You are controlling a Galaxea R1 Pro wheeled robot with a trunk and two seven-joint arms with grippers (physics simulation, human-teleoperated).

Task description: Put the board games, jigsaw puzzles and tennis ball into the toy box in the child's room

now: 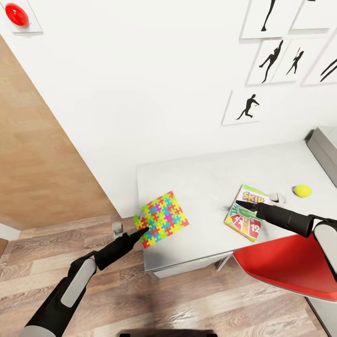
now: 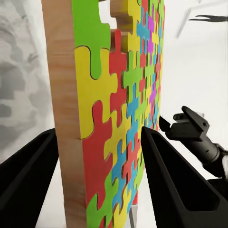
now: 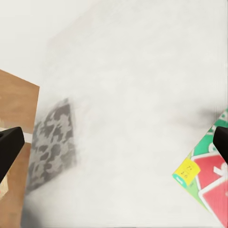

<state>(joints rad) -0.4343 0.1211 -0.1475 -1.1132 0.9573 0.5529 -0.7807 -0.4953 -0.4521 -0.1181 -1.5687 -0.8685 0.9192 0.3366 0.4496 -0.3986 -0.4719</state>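
Task progress is early, judged from the layout. The multicoloured jigsaw puzzle slab [image 1: 162, 219] overhangs the near left corner of the light-grey table [image 1: 210, 178]. The yellow-green-red SKIP-BO game box [image 1: 246, 213] and the small yellow tennis ball [image 1: 302, 190] lie on the table top, well apart from the slab. The grey toy box [image 1: 324, 150] sits at the table's right end; its contents cannot be seen.

Your left gripper [image 2: 102, 156] has its jaws parted, one finger on each face of the slab's overhanging edge; contact cannot be confirmed. Your right gripper [image 1: 238, 204] hovers over the game box, spread wide and holding nothing.

Clearance: the table top between slab and toy box is mostly bare. Watch the red chair [image 1: 290, 267] below your right arm.
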